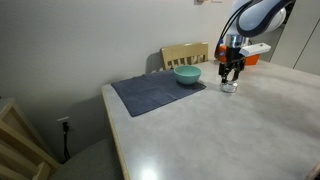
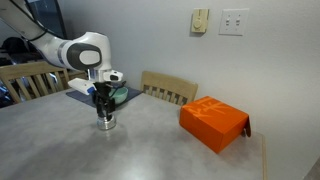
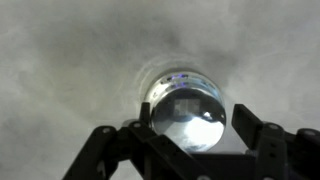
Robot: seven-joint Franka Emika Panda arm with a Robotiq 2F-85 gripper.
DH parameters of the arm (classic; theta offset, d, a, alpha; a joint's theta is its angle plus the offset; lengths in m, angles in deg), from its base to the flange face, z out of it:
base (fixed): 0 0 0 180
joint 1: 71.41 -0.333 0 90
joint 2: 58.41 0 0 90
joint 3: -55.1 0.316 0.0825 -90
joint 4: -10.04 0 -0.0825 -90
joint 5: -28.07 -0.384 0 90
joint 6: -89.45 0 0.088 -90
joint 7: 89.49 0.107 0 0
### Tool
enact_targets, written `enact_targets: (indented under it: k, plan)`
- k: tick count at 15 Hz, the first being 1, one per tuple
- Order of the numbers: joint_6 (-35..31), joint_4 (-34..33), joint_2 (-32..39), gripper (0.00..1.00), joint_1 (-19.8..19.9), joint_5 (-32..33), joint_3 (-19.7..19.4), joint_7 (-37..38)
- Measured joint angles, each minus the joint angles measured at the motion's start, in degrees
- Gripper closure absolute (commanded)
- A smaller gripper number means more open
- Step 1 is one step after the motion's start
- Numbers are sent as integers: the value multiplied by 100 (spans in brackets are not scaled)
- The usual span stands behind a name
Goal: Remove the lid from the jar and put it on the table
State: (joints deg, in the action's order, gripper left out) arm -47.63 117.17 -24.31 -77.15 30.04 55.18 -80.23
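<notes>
The small clear-glass jar (image 1: 229, 88) stands on the pale table (image 1: 250, 135), just right of the teal bowl, and also shows in an exterior view (image 2: 106, 124). In the wrist view the silvery lid (image 3: 188, 112) sits on the jar (image 3: 176, 76), seen from straight above. My gripper (image 3: 193, 128) is open, with one finger on each side of the lid and a small gap at the right finger. In both exterior views the gripper (image 1: 231, 73) (image 2: 104, 106) hangs directly over the jar, fingertips at lid height.
A teal bowl (image 1: 187, 74) sits on a blue-grey cloth mat (image 1: 155, 94). An orange box (image 2: 214, 122) lies on the table to one side of the jar. Wooden chairs (image 2: 168, 90) stand at the table's edge by the wall.
</notes>
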Motion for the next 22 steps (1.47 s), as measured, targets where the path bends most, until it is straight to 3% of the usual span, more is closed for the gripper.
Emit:
enact_targets:
  k: [2,10,16,22]
  plan:
    - [34,-3,-5,56,-4,-3,0,33]
    - [318,8,-173,56,-39,73,-8,208]
    - [526,327,-998,56,-95,226,-108,430]
    - [473,822,-1752,56,689,-676,-179,-425]
